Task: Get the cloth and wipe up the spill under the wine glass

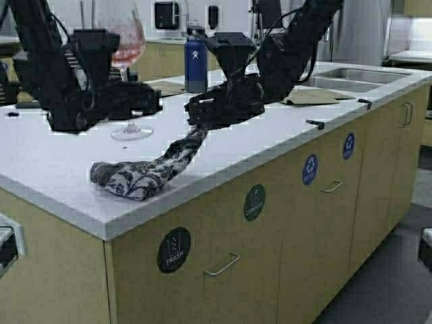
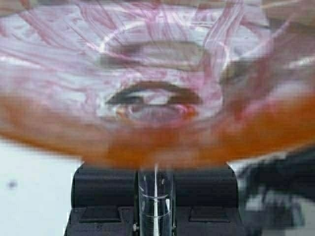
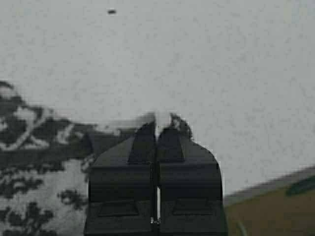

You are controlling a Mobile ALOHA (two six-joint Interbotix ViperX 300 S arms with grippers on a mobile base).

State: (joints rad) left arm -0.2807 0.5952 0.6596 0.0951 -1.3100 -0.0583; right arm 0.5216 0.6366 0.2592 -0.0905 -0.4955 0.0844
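Observation:
The wine glass (image 1: 125, 40) has pinkish-red streaks, and its round foot (image 1: 131, 132) is at the white counter (image 1: 283, 128). My left gripper (image 1: 129, 96) is shut on the thin stem. In the left wrist view the stem (image 2: 155, 204) stands between the fingers (image 2: 106, 189), under the bowl (image 2: 157, 98). My right gripper (image 1: 197, 125) is shut on one end of the grey and white patterned cloth (image 1: 142, 175). The cloth trails down from it to a bunched heap near the counter's front edge. It also shows in the right wrist view (image 3: 34, 167), pinched at the gripper's (image 3: 156, 129) tips. I cannot make out a spill.
A dark blue bottle (image 1: 196, 64) stands behind the right arm. A brown flat sheet (image 1: 314, 98) and a steel sink (image 1: 344, 77) lie to the right. The counter's front edge (image 1: 202, 199) runs close below the cloth, with cabinet doors beneath it.

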